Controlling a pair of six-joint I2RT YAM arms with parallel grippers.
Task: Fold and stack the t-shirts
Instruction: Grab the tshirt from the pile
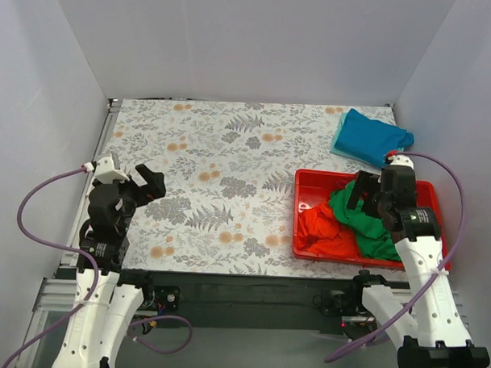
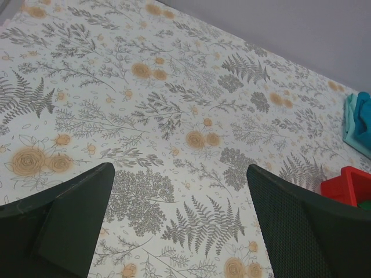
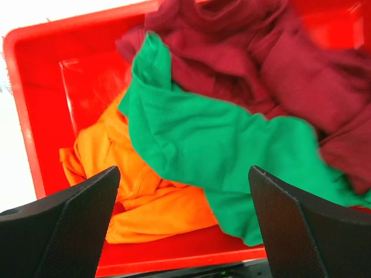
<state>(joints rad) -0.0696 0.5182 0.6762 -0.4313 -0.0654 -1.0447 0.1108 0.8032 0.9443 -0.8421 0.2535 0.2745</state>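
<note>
The right tool [image 3: 182, 172], fingers apart, hung just above the green t-shirt [image 3: 232, 139], the red tray [image 3: 29, 104] wall near one finger. The left tool [image 2: 179, 171], also apart, faced open worktop [image 2: 174, 87].

No text, label, brand, number or sign can be read in any of the three views

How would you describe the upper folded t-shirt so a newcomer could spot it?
Find the red tray on the right of the table. Beyond it, in the far right corner, lies the teal blue t-shirt: the upper of the two folded and outside the tray.
</note>
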